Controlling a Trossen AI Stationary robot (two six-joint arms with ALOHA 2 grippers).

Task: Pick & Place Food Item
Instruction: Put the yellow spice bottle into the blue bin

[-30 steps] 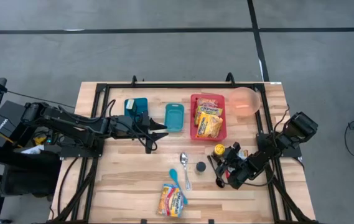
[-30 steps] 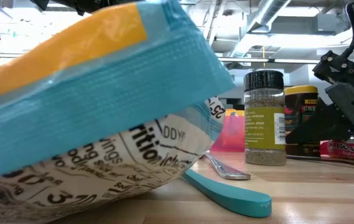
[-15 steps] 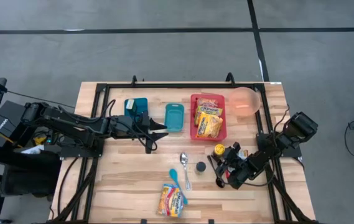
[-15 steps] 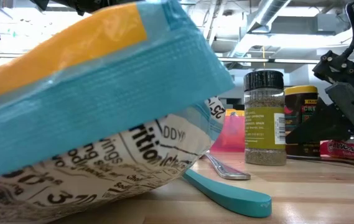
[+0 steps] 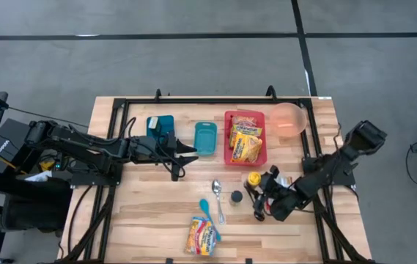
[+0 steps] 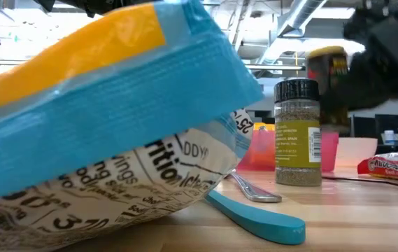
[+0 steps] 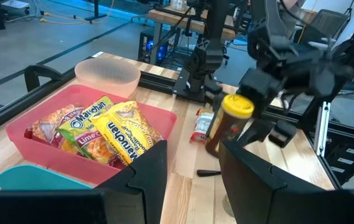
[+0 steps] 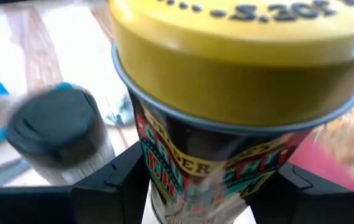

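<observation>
A dark jar with a yellow lid (image 5: 254, 178) hangs above the table's right half, and my right gripper (image 5: 260, 193) is shut on it. In the left wrist view the jar (image 7: 226, 124) leans, clear of the wood. In the low view the jar (image 6: 328, 70) shows up in the air behind a black-lidded shaker (image 6: 297, 133). My left gripper (image 5: 186, 155) hovers open and empty beside two teal containers (image 5: 205, 138), left of centre. A red tray (image 5: 231, 158) at the back holds noodle packets (image 5: 245, 141). My right gripper pinches the jar's body (image 8: 208, 168) just under the yellow lid, one dark finger (image 8: 124, 177) on each side. The fingers slant down from the table's right side and lie across the jar. The jar is lifted clear of the table and tilted.
A pink bowl (image 5: 289, 119) stands at the back right. A metal spoon (image 5: 218, 198) and a teal spoon (image 5: 205, 209) lie mid-table beside the shaker (image 5: 235, 196). A snack bag (image 5: 202, 236) lies at the near edge, a red-and-white food packet at the right.
My right gripper has risen with the yellow-lidded jar and rolled its wrist. The jar stood on the table a second ago and now hangs clear of it, tipped. The rise came in the last half second.
</observation>
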